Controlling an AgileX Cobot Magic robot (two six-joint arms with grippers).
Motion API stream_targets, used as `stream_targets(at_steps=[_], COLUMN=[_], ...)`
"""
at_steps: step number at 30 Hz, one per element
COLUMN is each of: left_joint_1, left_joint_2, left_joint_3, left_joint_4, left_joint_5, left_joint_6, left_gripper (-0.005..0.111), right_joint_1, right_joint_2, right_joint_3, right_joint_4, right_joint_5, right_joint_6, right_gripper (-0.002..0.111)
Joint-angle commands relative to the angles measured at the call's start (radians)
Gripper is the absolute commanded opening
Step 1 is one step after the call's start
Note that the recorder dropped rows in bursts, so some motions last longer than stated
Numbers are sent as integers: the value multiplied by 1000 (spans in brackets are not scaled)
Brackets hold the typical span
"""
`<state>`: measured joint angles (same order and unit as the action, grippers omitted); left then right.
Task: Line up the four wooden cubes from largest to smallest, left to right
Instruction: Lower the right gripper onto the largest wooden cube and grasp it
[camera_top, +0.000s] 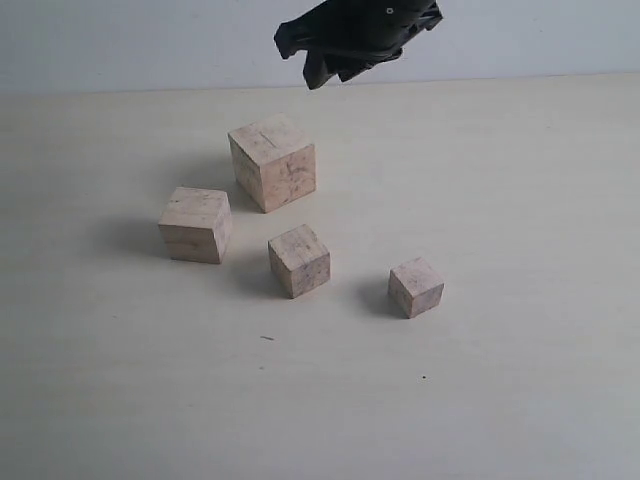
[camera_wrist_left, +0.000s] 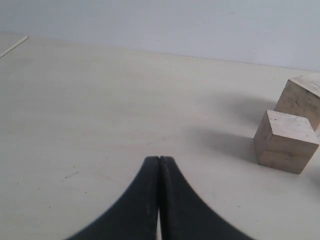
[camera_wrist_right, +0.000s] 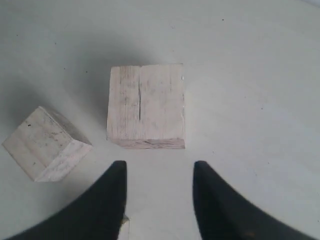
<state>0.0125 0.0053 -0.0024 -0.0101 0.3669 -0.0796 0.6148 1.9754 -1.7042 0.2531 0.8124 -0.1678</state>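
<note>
Four wooden cubes stand on the pale table. The largest cube (camera_top: 272, 160) (camera_wrist_right: 146, 105) is at the back, with a crack across its top. The second largest (camera_top: 195, 224) (camera_wrist_right: 45, 142) (camera_wrist_left: 285, 141) stands to its left and nearer. The third cube (camera_top: 299, 260) is in the middle and the smallest (camera_top: 415, 287) at the right. My right gripper (camera_top: 350, 40) (camera_wrist_right: 159, 170) hangs high above the table, open and empty, with the largest cube just beyond its fingertips. My left gripper (camera_wrist_left: 159, 159) is shut on nothing, high over bare table to the left of the cubes.
The table (camera_top: 500, 200) is pale wood with a light wall behind it. A thin white strip (camera_wrist_left: 14, 46) lies at the table's far left edge in the left wrist view. A sliver of another cube (camera_wrist_right: 123, 226) shows beside a right finger.
</note>
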Motion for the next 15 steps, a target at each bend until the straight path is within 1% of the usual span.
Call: stream_targets(at_steps=[1,4,6,8,12,15], left_joint_1=[-6,-6,-6,-6,-6,-6], left_joint_2=[-5,-5,-5,-5,-5,-5], left_joint_3=[2,2,2,2,2,2], left_joint_4=[1,1,1,1,1,1], left_joint_5=[-12,-12,-12,-12,-12,-12], left_joint_6=[-4,-4,-4,-4,-4,-4], left_gripper=[0,0,0,0,0,0], right_joint_1=[2,2,8,24,59,82], right_joint_2=[55,89,112,133,167,206], right_joint_3=[-58,-82,-102,-122,-166,-229], right_joint_4=[70,208,249,240,191,61], right_joint_5=[4,1,1,-15,-45,-47], right_joint_6=[-96,-190,-234,-238,-233,-185], right_gripper=[70,88,95,98,98,98])
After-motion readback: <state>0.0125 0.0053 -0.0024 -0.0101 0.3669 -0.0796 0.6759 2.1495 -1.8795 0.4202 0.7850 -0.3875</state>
